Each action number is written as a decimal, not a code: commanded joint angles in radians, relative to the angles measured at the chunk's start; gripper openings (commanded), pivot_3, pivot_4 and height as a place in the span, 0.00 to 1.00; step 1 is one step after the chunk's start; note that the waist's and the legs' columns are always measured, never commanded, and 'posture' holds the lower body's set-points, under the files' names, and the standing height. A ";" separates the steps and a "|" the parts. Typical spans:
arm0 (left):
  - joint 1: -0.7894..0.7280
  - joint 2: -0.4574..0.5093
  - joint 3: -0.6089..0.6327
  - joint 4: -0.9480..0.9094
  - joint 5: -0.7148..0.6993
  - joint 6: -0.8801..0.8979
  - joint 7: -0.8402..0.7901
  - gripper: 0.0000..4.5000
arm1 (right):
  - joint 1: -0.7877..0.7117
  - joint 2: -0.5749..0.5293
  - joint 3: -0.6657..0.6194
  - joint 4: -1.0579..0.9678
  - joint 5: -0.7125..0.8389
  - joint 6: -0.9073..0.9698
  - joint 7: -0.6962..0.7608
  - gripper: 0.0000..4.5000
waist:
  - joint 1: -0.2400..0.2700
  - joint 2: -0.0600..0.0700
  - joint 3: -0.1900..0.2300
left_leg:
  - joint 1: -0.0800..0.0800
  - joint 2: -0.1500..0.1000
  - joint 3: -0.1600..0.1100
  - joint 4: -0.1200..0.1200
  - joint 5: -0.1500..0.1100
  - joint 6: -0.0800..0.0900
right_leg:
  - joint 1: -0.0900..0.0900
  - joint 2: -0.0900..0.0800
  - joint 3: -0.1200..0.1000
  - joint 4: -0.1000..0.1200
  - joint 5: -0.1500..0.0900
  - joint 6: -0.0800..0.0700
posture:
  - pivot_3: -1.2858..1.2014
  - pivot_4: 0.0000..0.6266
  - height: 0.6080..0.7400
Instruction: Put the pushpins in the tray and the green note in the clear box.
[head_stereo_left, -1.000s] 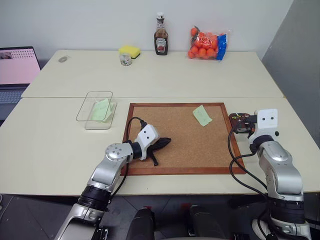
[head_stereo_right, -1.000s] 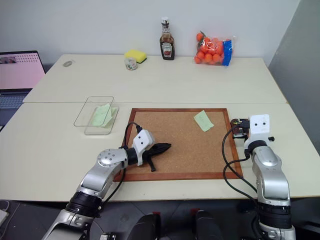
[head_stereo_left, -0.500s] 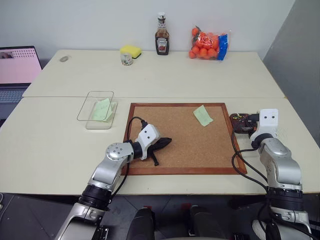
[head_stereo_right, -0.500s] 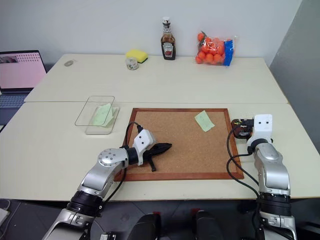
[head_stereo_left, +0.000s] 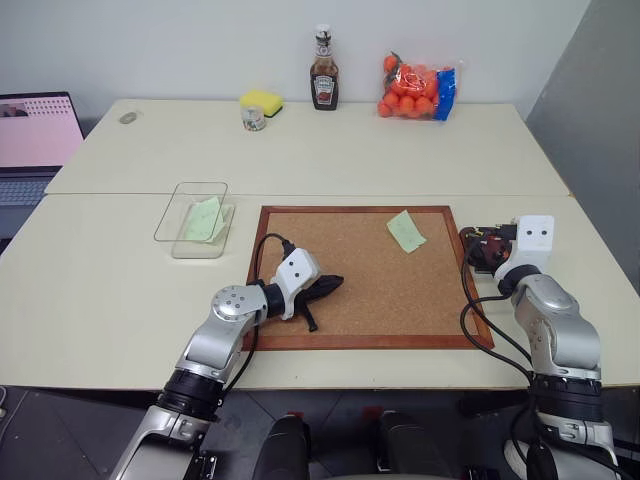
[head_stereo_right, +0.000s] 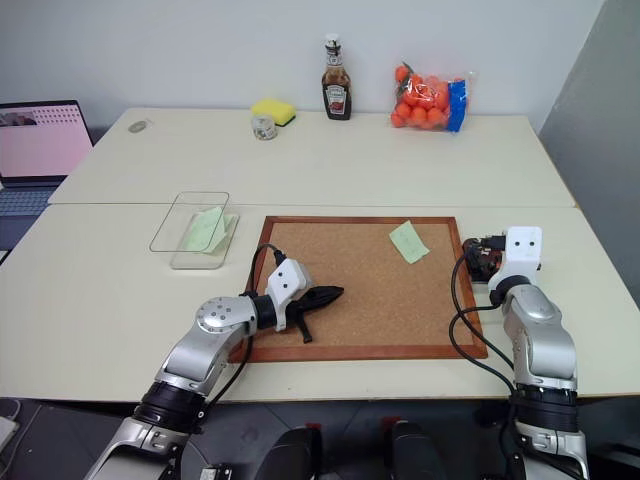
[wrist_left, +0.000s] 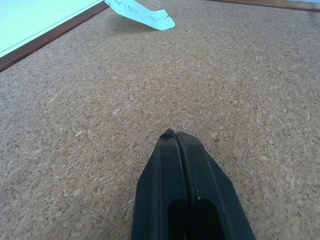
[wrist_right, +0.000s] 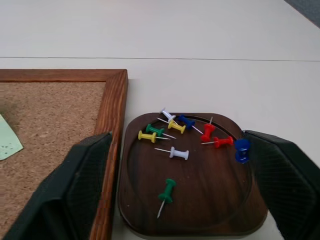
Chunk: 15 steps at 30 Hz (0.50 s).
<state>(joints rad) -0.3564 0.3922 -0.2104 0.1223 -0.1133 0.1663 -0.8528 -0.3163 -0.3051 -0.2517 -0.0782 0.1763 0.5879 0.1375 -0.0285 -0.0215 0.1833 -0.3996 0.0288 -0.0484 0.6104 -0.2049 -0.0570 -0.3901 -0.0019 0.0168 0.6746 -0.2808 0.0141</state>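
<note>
Lying loose in the tray (wrist_right: 195, 200), the pushpins (wrist_right: 187, 140) form a scatter of red, yellow, green, blue and white heads, most bunched toward the far side and one green pin apart near the front. The tray sits on the table (head_stereo_left: 300, 150) just beside the right edge of the corkboard (head_stereo_left: 370, 275), close enough that pins pulled from the cork need only a short carry. The right tool (wrist_right: 185, 195) hangs over the tray with its two black fingers (wrist_right: 80, 190) spread wide on either side of it and nothing between them, which reads as a pin just dropped or a release position. One green note (head_stereo_left: 405, 230) lies flat on the cork near the board's upper right corner, and no pin head can be made out on it, so it looks ready to lift. Another pale green slip (head_stereo_left: 203, 218) already rests inside the clear box (head_stereo_left: 190, 220), which stands on the table left of the board. The left tool (head_stereo_left: 330, 284) rests low over the cork near the board's left side, fingers pressed shut on nothing, pointing toward the remaining note and probably placed to fetch it. A laptop (head_stereo_left: 35, 140), sponge (head_stereo_left: 260, 100), sauce bottle (head_stereo_left: 323, 80) and bag of oranges (head_stereo_left: 415, 90) stand well apart at the back.
</note>
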 joint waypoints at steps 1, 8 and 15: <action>0.012 -0.002 -0.020 0.017 0.012 0.011 -0.003 0.00 | -0.010 -0.001 -0.015 -0.046 0.020 -0.002 0.000 0.99 | 0.000 0.000 0.000 | 0.000 0.000 0.000 0.000 0.000 0.000 | 0.000 0.000 0.000 0.000 0.000 0.000 | 0.52 0.24 1.00; 0.016 -0.003 -0.020 0.012 0.013 0.014 0.000 0.00 | -0.009 0.001 -0.015 -0.037 0.048 0.031 0.004 0.99 | 0.000 0.000 0.000 | 0.000 0.000 0.000 0.000 0.000 0.000 | 0.000 0.000 0.000 0.000 0.000 0.000 | 0.52 0.24 1.00; 0.018 -0.003 -0.019 0.010 0.014 0.014 0.002 0.00 | -0.009 0.002 -0.017 -0.043 0.054 0.045 -0.004 0.99 | 0.000 0.000 0.000 | 0.000 0.000 0.000 0.000 0.000 0.000 | 0.000 0.000 0.000 0.000 0.000 0.000 | 0.52 0.24 1.00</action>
<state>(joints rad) -0.3562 0.3908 -0.2095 0.1222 -0.1133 0.1675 -0.8519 -0.3162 -0.2964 -0.2523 -0.0781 0.2206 0.6435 0.1365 -0.0284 -0.0215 0.1833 -0.3997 0.0288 -0.0485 0.6104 -0.2049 -0.0570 -0.3901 -0.0019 0.0170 0.6746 -0.2808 0.0141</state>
